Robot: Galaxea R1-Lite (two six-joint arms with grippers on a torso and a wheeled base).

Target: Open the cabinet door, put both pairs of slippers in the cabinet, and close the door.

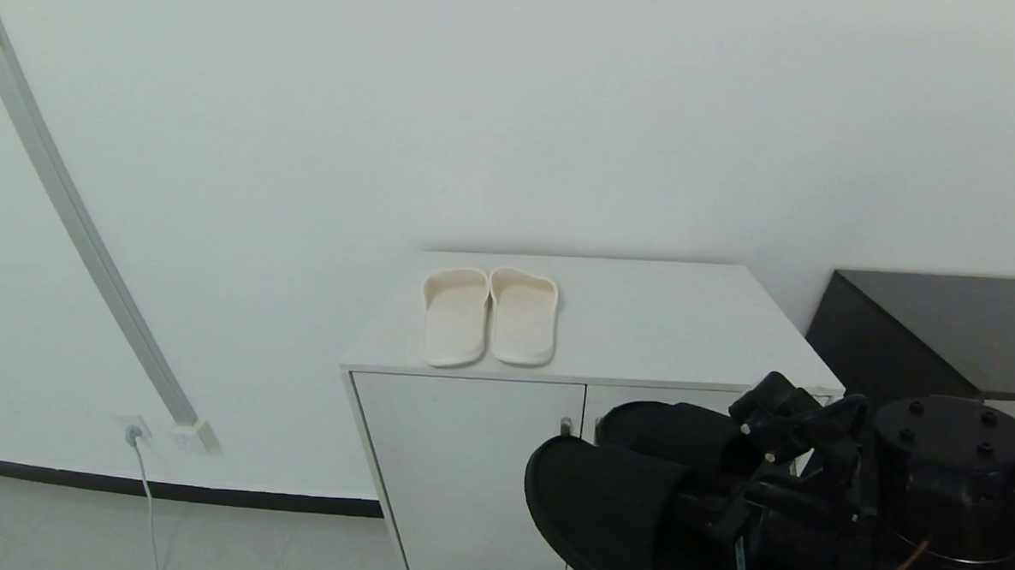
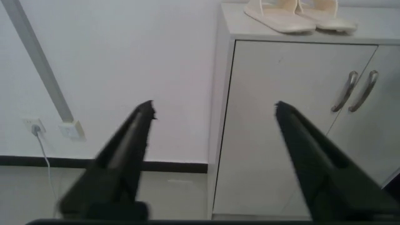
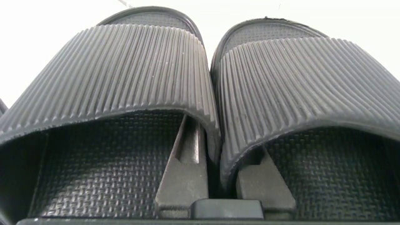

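Black slippers [image 3: 150, 69] pinched by right pincer [image 3: 220, 153] | left pincer [image 2: 214, 107] wide open

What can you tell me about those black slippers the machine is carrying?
The black slippers are a pair of slides, dark and matte, looking like rubber or foam, with ribbed straps and a textured footbed. They are held side by side off the ground, in front of the closed doors of the white cabinet. The right pincer clamps their two inner side walls together, one finger inside each slipper under its strap.
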